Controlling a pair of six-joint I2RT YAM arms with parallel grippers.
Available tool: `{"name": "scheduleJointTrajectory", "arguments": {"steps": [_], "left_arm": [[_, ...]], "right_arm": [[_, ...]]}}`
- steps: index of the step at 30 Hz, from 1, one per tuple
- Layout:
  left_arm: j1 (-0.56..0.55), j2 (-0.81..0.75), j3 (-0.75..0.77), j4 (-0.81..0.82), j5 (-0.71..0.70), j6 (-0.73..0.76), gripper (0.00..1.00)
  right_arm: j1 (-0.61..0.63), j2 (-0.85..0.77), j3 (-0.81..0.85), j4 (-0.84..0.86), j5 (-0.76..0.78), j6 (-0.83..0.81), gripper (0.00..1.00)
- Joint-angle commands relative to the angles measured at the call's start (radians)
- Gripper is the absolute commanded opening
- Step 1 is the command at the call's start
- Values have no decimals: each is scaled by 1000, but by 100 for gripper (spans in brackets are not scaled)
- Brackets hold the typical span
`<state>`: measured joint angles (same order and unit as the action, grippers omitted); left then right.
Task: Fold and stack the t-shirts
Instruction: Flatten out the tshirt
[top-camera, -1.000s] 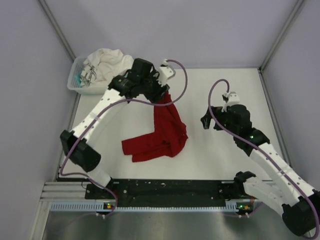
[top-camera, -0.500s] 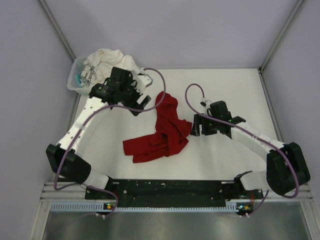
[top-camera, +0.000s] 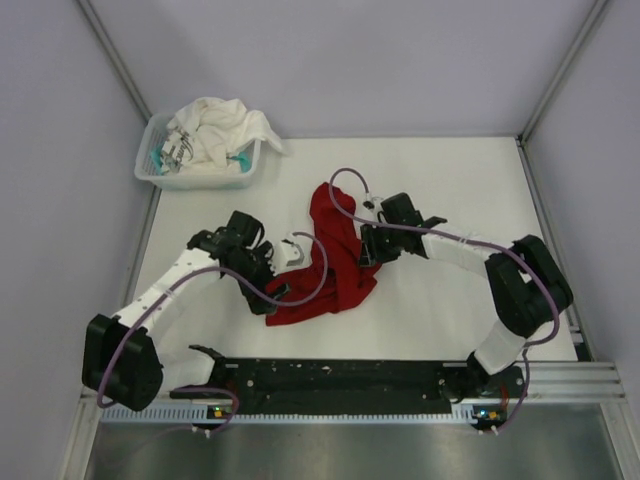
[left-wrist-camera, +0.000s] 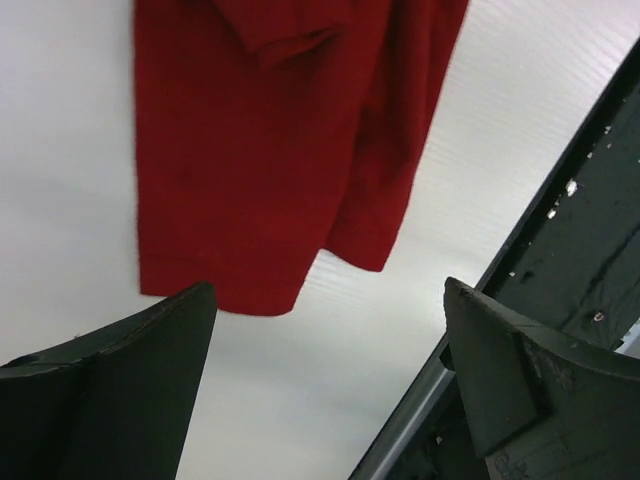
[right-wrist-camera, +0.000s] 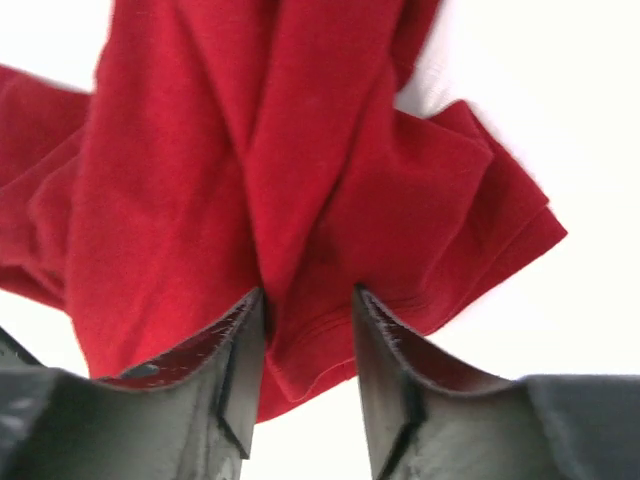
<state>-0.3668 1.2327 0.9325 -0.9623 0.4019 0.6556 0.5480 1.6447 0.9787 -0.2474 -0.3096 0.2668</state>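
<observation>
The red t-shirt (top-camera: 338, 262) lies crumpled mid-table, one end stretching toward the far side and the other toward the near left. My right gripper (top-camera: 366, 250) is at its right edge. In the right wrist view the right gripper (right-wrist-camera: 308, 295) has its jaws drawn in around a raised fold of the red t-shirt (right-wrist-camera: 300, 150). My left gripper (top-camera: 279, 284) hovers wide open over the near-left end. In the left wrist view the left gripper (left-wrist-camera: 328, 290) holds nothing, and the red hem (left-wrist-camera: 250, 150) lies just beyond it. The white t-shirt (top-camera: 215, 135) is heaped in the basket.
The white slatted basket (top-camera: 150, 172) stands at the table's far-left corner. The black base rail (top-camera: 340, 375) runs along the near edge and shows close beside the left gripper (left-wrist-camera: 590, 250). Walls close in the table on the left, back and right.
The left arm swung from the shirt's far end to its near-left end, letting go and opening wide. The right arm reached left to the shirt and its jaws narrowed around a fold.
</observation>
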Motion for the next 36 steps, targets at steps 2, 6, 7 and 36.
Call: {"name": "scheduleJointTrajectory", "arguments": {"steps": [2,6,7,36], "left_arm": [[-138,14,-86,125,35,19,99],[-253,51,-151,235,-50,-16,99],[-268,68,-168,285,-93,-23,99],[-139,-225,521,-10,-810,-80,0]], "right_arm": [[1,1,46,14,90,15,19],[0,-75,23,19,148,15,0],[-2,-89,18,17,155,14,0],[-266,-921,322,-256,300,-66,0]]}}
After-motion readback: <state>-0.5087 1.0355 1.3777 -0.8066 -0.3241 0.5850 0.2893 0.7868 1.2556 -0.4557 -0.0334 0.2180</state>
